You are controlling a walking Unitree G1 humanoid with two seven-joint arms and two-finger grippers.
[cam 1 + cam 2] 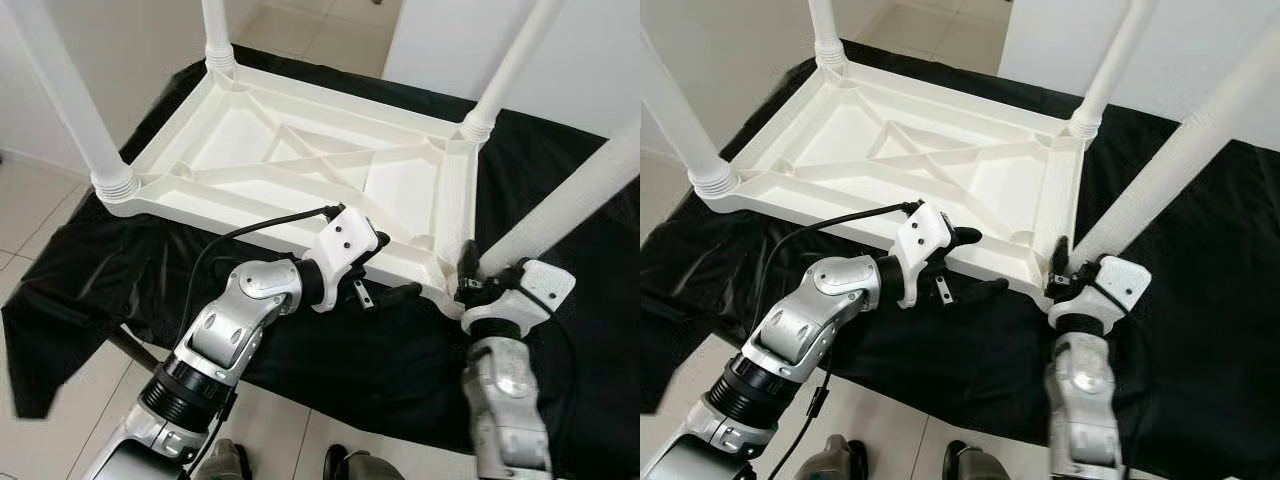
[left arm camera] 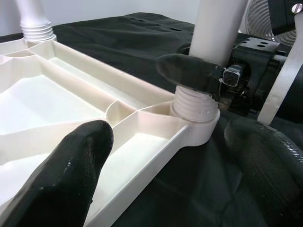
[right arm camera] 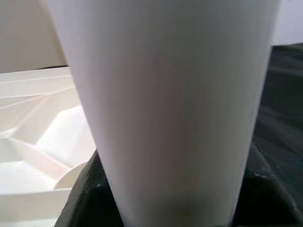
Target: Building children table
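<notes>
A white plastic table top (image 1: 400, 185) lies upside down on a black cloth (image 1: 560, 150). Three white legs stand in its corners: near left (image 1: 70, 100), far left (image 1: 216, 30) and far right (image 1: 510, 65). A fourth leg (image 1: 570, 195) leans out to the right from the near right corner socket (image 2: 194, 111), its threaded end in the socket. My right gripper (image 1: 478, 272) is shut on this leg just above the thread, and the leg (image 3: 170, 104) sits close before the right wrist camera. My left gripper (image 1: 390, 268) is open astride the table's near rim, one finger (image 2: 71, 179) inside and one (image 2: 270, 161) on the cloth.
The cloth covers a low surface whose near edge runs just in front of my body. Pale tiled floor (image 1: 40, 210) lies to the left and behind. A white wall (image 1: 590, 50) stands at the back right. My feet (image 1: 340, 465) show below.
</notes>
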